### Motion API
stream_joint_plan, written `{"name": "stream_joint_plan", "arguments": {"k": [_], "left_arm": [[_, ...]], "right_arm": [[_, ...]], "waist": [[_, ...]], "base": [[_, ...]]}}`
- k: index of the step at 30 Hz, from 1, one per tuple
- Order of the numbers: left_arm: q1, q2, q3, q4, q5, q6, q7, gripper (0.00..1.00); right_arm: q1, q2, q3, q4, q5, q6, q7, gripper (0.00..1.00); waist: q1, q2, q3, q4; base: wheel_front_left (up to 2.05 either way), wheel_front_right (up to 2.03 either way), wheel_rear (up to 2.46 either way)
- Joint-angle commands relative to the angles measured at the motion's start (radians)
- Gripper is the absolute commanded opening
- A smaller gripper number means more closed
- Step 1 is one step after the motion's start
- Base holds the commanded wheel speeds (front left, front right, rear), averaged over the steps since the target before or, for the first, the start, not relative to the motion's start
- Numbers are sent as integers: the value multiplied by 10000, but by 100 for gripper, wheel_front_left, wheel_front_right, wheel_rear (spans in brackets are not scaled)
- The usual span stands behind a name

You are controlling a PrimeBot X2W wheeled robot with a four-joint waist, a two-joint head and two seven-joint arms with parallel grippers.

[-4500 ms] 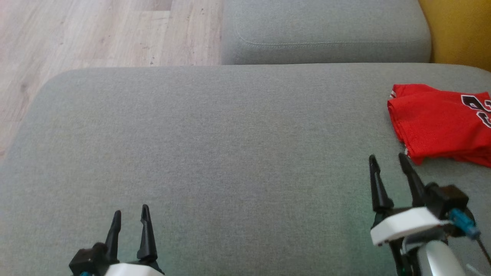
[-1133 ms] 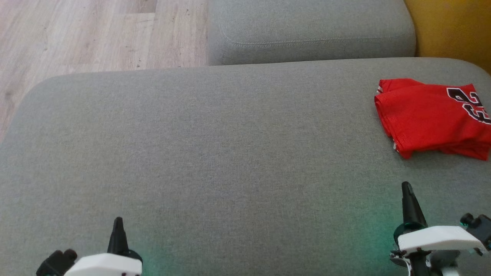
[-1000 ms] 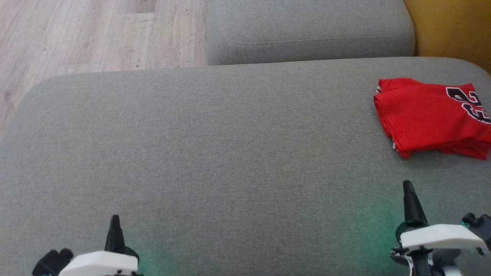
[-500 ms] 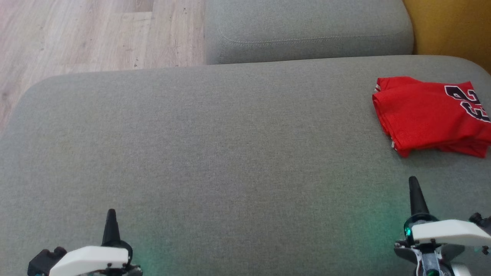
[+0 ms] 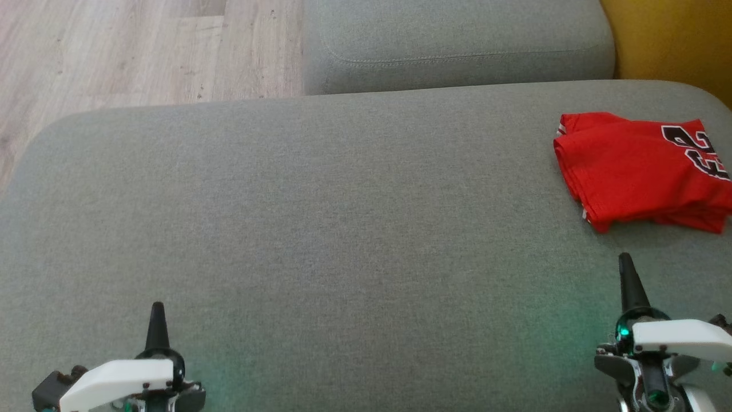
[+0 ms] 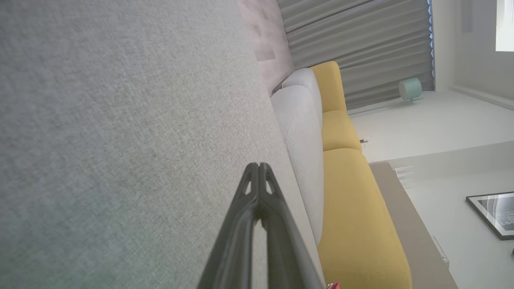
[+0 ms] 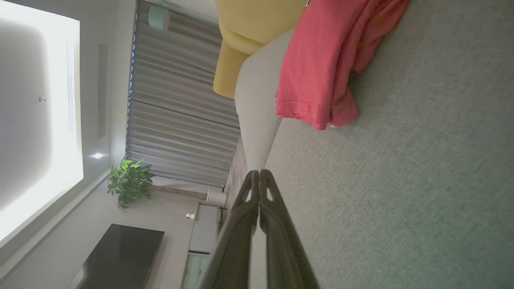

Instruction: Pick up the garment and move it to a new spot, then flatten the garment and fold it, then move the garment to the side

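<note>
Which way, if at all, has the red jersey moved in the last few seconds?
No. The red jersey lies just as before, below the right end of the back cushion; only the camera shifted.

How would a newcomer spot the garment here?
Find the wide grey cushion in front of the robot. Toward its right edge lies a folded red jersey, the only bright thing on the grey fabric, with black numerals outlined in white.

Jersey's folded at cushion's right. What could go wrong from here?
1. The jersey runs off the head view's right edge, so its far side can't be checked.
2. Its near layers look loose and uneven; the fold may slump open.
3. The shut right end effector sits near the jersey's corner; a swing that way could snag it.
</note>
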State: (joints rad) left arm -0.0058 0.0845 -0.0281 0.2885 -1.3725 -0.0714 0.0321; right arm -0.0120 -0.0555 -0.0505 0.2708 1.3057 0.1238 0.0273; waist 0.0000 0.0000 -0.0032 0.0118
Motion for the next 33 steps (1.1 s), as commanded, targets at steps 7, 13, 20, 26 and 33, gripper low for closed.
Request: {"name": "stream_joint_plan", "arguments": {"k": [7,13,20,26,33], "left_arm": [[-688,-77,646,-359,-756,-213,249,0],[-774,-138,837,-378,-1176,-310,387,0],[-894,-223,1105,-403,-1764,-447,581,0],[-996,-296,1334,-425,-2268,-565,747,0],[-1021,-316,1392,-431,-2384,-592,789,0]], "right_arm": [[-624,-189,-5,-307,1066,59,197,0],[-703,-188,-82,-300,1642,61,299,0],[-813,-185,-192,-290,2447,65,445,0],[-908,-182,-287,-282,3136,68,570,0],[-932,-165,-331,-278,3280,69,617,0]], "waist": [[0,0,18,-33],[0,0,30,-55],[0,0,46,-85],[0,0,60,-112],[0,0,64,-118]], "base": [[0,0,0],[0,0,0],[0,0,0],[0,0,0],[0,0,0]]}}
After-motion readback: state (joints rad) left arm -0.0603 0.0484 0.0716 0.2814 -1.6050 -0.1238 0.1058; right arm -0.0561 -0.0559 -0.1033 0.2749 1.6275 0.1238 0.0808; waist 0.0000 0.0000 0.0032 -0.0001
